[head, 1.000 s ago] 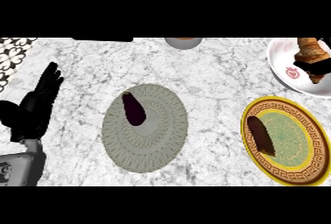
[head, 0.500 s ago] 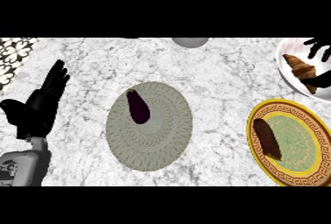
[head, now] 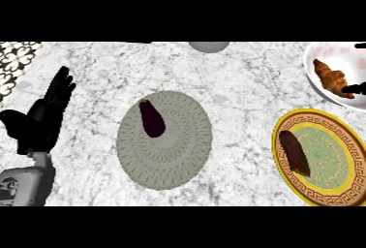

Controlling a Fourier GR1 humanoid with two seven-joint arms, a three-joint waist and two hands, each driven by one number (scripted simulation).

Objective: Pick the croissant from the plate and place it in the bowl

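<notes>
The golden-brown croissant lies inside the white bowl at the upper right. Of my right hand only dark fingertips show at the right edge. One is beside the croissant's lower end and another is higher up over the bowl. They are spread apart and not curled round the croissant. My left hand rests open at the left edge with straight fingers pointing up, holding nothing. The yellow patterned plate lies below the bowl.
A dark brown oblong item lies on the yellow plate. A grey-green round plate in the middle carries a dark purple aubergine. A grey round object sits at the far edge. A patterned tile area is at the upper left.
My right hand, which covered the croissant over the bowl, has drawn back to the right edge. The croissant now lies uncovered in the bowl. The left hand has stayed put.
</notes>
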